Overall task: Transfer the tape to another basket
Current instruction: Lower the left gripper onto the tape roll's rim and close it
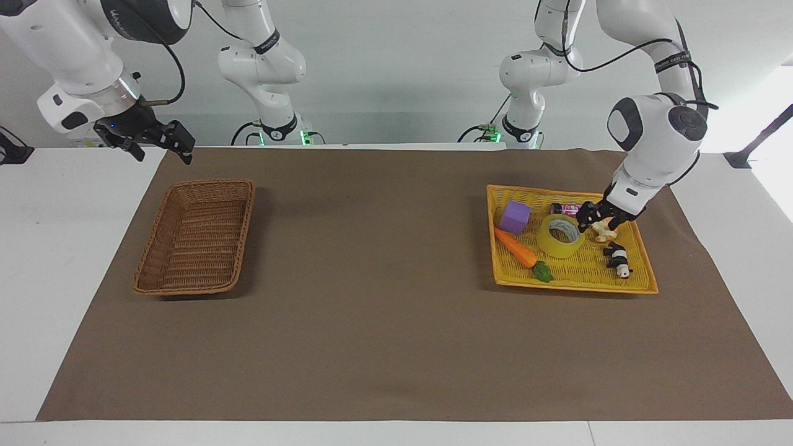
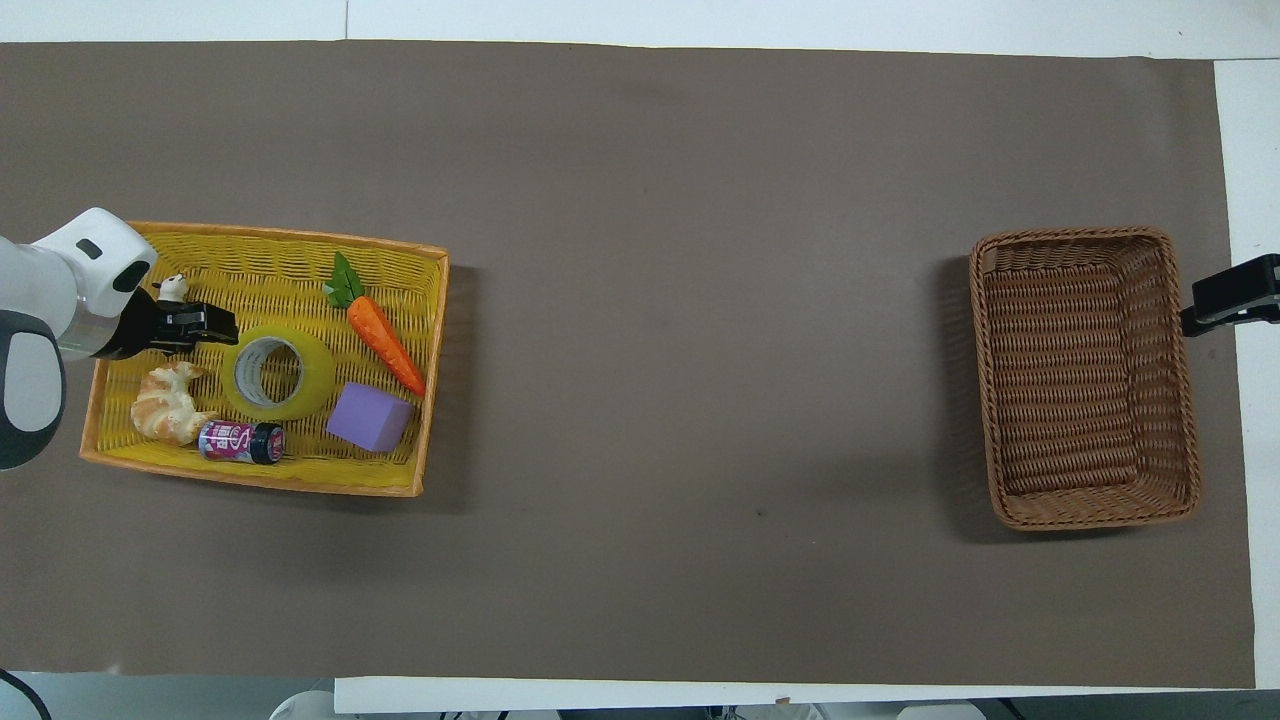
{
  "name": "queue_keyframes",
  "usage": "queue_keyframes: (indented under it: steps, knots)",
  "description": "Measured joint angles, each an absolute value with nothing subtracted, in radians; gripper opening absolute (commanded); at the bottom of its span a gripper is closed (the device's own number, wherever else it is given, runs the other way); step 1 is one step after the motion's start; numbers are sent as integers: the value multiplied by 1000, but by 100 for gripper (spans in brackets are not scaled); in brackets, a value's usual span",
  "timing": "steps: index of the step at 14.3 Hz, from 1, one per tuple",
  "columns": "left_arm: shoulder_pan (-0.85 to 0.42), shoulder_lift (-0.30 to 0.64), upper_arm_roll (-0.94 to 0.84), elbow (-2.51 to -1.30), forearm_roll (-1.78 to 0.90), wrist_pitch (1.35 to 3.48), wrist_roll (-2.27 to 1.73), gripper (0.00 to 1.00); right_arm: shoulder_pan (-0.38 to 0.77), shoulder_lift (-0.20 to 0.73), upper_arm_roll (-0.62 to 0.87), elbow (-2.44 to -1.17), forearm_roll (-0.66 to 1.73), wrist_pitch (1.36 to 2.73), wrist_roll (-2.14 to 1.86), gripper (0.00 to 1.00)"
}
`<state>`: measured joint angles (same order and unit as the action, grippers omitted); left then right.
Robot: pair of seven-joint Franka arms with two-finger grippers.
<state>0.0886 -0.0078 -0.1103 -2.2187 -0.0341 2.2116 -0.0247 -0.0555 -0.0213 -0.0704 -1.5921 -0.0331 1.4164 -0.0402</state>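
The tape (image 1: 560, 236) (image 2: 278, 372), a yellow roll with a white core, lies flat in the middle of the yellow mesh basket (image 1: 576, 285) (image 2: 260, 479) at the left arm's end of the table. My left gripper (image 1: 596, 222) (image 2: 215, 325) hangs above that basket, near the tape's rim and over the croissant (image 1: 606, 233), fingertips apart with nothing held. The brown wicker basket (image 1: 210, 183) (image 2: 1085, 236) stands empty at the right arm's end. My right gripper (image 1: 158, 140) (image 2: 1230, 296) waits open in the air just off that basket's edge.
Around the tape in the yellow basket lie a purple cube (image 1: 515, 216), a carrot (image 1: 517, 248), a small can (image 1: 567, 209) and a panda figure (image 1: 617, 259). A brown mat (image 1: 372, 279) covers the table between the two baskets.
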Motion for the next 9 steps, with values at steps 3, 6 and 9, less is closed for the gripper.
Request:
queue_keyframes:
  steps: [3, 6, 9]
  knots:
    - [88, -8, -111, -2270, -34, 2262, -36, 73, -56, -21, -70, -1592, -33, 1416, -40, 100]
    - [84, -8, -117, -2298, -34, 2285, -36, 73, -56, -21, -70, -1592, -33, 1416, -40, 100]
    - [83, -8, -121, -2331, -34, 2314, -36, 73, -56, -21, -70, -1592, -33, 1416, -40, 100]
